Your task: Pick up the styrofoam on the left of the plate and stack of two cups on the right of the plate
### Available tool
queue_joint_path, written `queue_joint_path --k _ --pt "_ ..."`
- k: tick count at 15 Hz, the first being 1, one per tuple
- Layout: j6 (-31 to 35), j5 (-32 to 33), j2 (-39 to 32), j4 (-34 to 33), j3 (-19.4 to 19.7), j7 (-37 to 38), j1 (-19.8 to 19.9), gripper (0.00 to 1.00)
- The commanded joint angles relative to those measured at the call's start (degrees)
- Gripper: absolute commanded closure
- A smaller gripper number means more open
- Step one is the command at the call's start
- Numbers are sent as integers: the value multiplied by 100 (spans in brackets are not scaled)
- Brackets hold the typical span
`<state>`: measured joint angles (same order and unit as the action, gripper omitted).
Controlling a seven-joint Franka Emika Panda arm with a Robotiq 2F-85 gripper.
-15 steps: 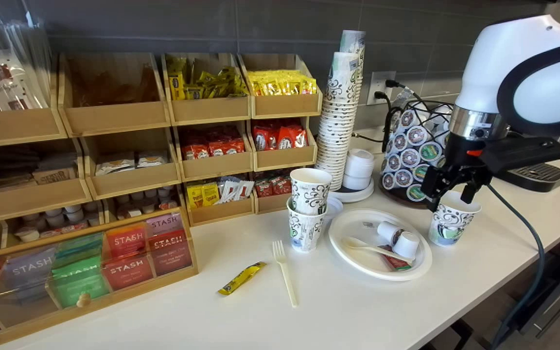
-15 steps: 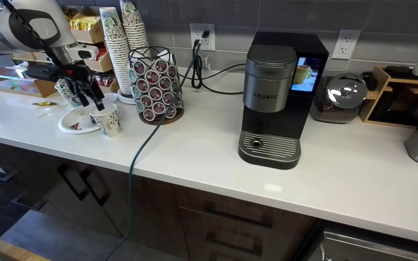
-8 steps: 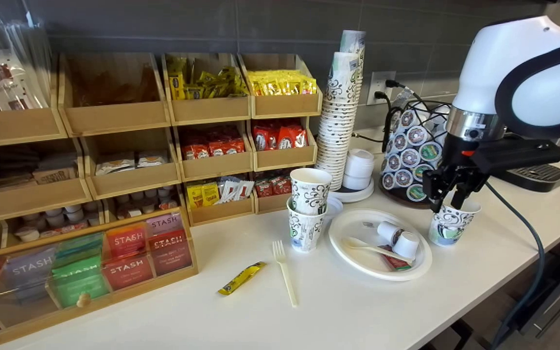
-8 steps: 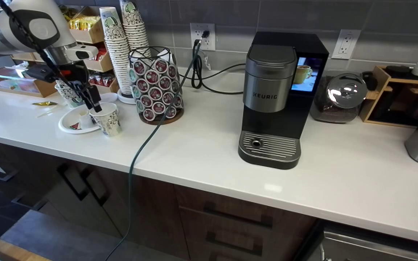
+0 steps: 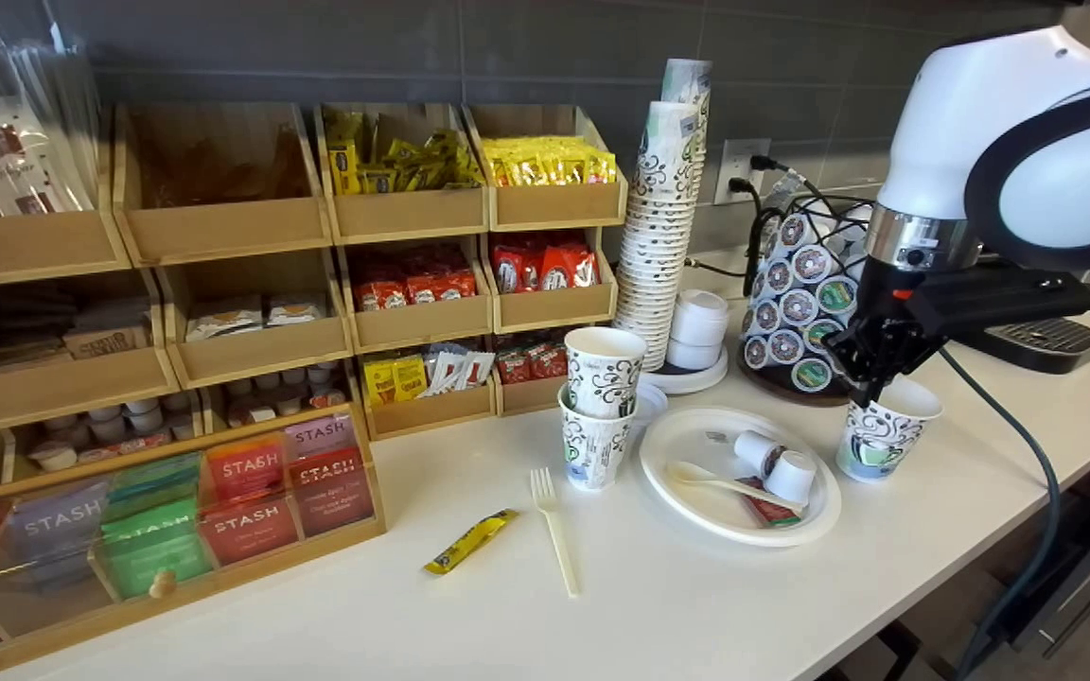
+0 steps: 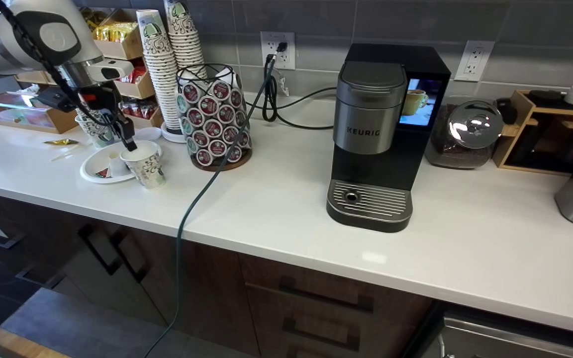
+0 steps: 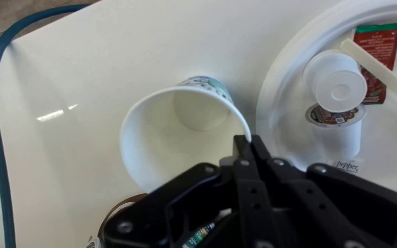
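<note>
- While the gripper is clamped on its rim, the cup stands beside the plate.
- Cup mouth up, long axis roughly upright.
- Plate contents: two coffee pods, spoon, red packet, pepper packet.

The wrist view is looking closely downward; both exterior views, farther back, are facing the wall and sharing the plate.

The gripper pinches the printed cup by its rim, beside the plate.
</note>
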<state>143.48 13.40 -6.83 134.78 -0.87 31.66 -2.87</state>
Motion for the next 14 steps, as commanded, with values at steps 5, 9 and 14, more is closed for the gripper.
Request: queue_joint_path --k 5,9,14 --pt "-787 1053 1975 758 -238 -182 -135 99" --pt "-1204 130 3106 1131 -660 -1577 -492 99" --pt "-993 -767 4072 1252 -808 -2764 -1147 99"
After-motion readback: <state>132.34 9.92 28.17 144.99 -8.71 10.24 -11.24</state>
